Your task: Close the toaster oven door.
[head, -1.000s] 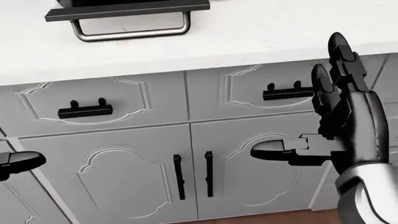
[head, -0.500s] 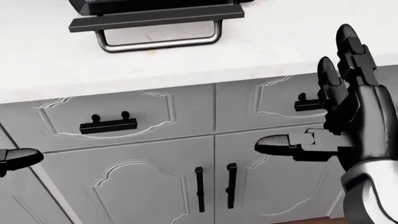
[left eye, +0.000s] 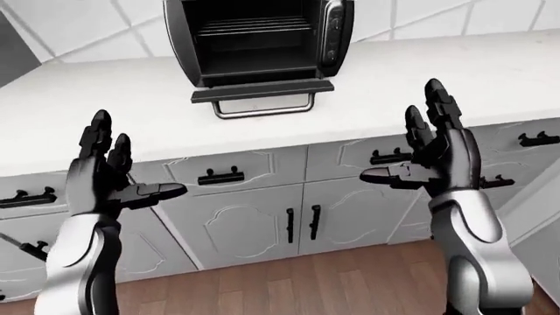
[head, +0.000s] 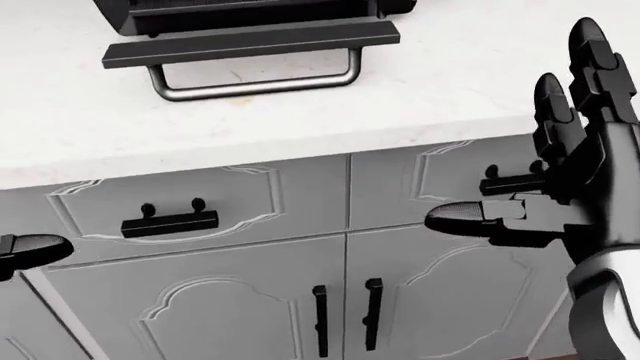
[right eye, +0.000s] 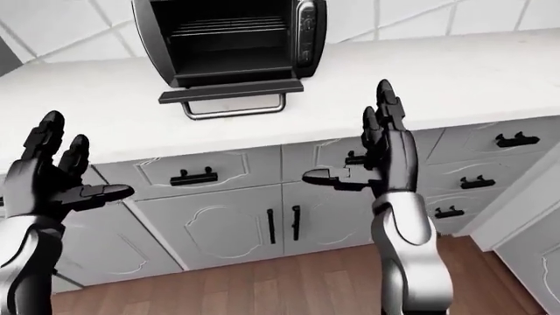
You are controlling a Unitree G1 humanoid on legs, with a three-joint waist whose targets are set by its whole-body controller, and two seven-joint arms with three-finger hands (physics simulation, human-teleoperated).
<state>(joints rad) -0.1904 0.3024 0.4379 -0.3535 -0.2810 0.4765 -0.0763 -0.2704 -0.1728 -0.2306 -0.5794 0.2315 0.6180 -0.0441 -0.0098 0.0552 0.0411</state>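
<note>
Your toaster oven [left eye: 258, 41] sits well in from the table's near edge, toward the far wall, with its door [left eye: 262, 90] dropped flat onto the white table [left eye: 455, 72] and the metal handle [left eye: 264, 108] sticking out toward you. The rack inside shows through the open mouth.

Both hands are off the job. Your left robot hand [left eye: 109, 174] hangs spread wide, holding nothing, below the table edge over the cabinet drawers [left eye: 229, 172]. Your right robot hand [left eye: 429, 151] is likewise spread and empty, thumb out, level with the drawer pulls and well apart from the door.

To close it cleanly, I'd judge the right hand the better choice, though the left is about as near. Lift it above the table edge first, then reach in toward the handle. Get your fingers under the bar or under the door's free lip and sweep up and away, following the hinge arc, rather than pushing straight in, which would likely shove the whole oven along the table.
</note>
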